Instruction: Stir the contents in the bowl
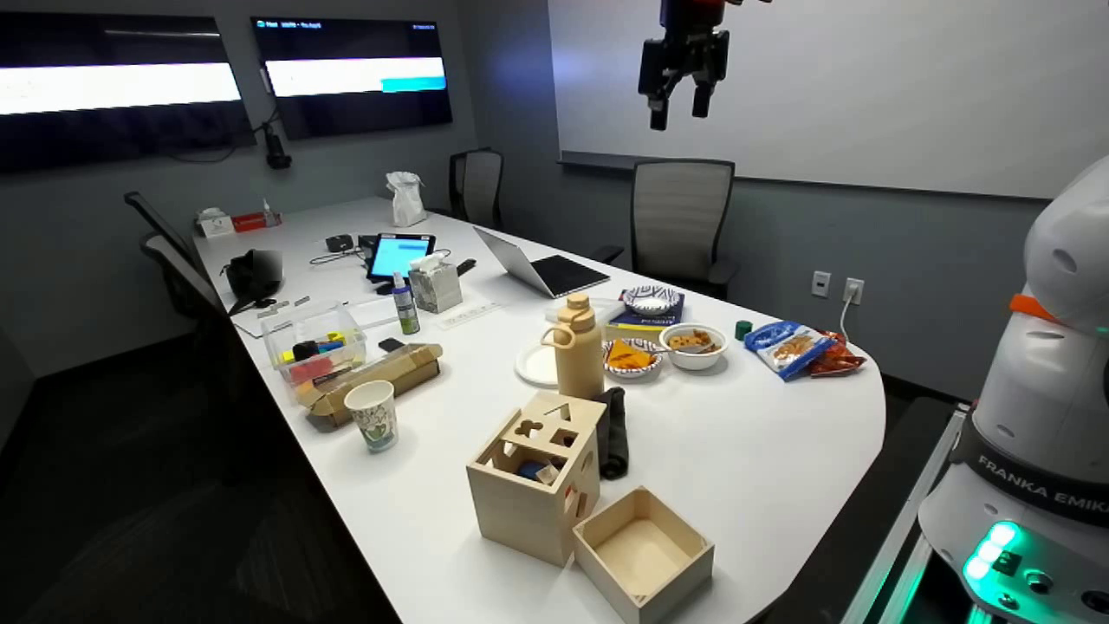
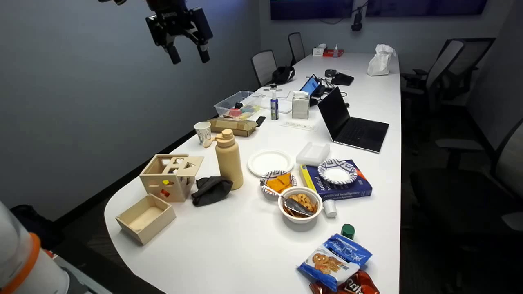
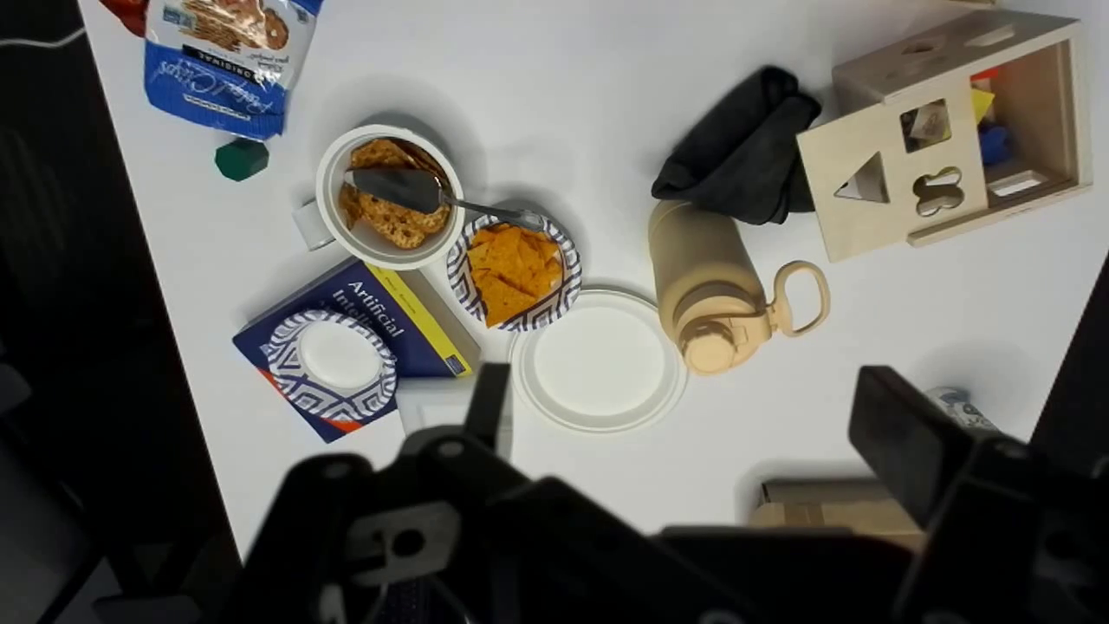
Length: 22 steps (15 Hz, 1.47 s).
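Observation:
The small patterned bowl (image 3: pixel 565 299) stands on the table, holding a heap of orange chips (image 3: pixel 513 269). The bowl also shows in both exterior views (image 1: pixel 632 373) (image 2: pixel 264 178). Touching or close beside it, a deeper white bowl (image 3: pixel 324 195) (image 2: pixel 300 219) holds brown-orange crisps. A dark-bladed metal spatula (image 3: pixel 403 189) (image 2: pixel 298 207) lies in the white bowl, its handle reaching over the patterned bowl's rim. My gripper (image 1: pixel 680 111) (image 2: pixel 190 58) hangs high above the table. It is open and empty, with fingers wide apart in the wrist view (image 3: pixel 684 374), away from both bowls.
A tan bottle (image 3: pixel 702 286) stands beside a white plate (image 3: pixel 598 420) and a black cloth (image 3: pixel 736 147). A wooden shape box (image 1: pixel 528 511) and an open wooden tray (image 1: pixel 645 563) stand nearby. A book (image 2: pixel 339 192) bears an empty patterned bowl (image 2: pixel 337 175). Snack bags (image 2: pixel 335 261) lie near an edge.

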Each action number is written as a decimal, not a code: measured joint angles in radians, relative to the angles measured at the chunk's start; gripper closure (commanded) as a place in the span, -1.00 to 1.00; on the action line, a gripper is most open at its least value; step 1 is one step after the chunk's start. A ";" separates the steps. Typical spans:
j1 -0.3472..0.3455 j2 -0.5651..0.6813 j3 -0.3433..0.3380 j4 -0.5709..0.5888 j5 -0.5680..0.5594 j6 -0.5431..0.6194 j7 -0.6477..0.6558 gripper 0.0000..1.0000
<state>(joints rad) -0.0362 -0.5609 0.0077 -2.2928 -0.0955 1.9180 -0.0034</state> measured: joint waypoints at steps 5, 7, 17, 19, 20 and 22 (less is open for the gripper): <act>0.004 0.047 0.015 -0.013 -0.084 0.015 -0.040 -1.00; 0.009 0.089 0.025 -0.040 -0.146 0.071 -0.078 -1.00; -0.014 0.445 -0.060 -0.216 -0.348 0.654 -0.275 -1.00; -0.030 0.514 -0.084 -0.249 -0.355 0.767 -0.328 -1.00; -0.040 0.546 -0.095 -0.263 -0.360 0.816 -0.352 -1.00; -0.060 0.610 -0.115 -0.280 -0.363 0.904 -0.400 -1.00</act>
<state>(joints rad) -0.0958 0.0493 -0.1072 -2.5727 -0.4585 2.8216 -0.4035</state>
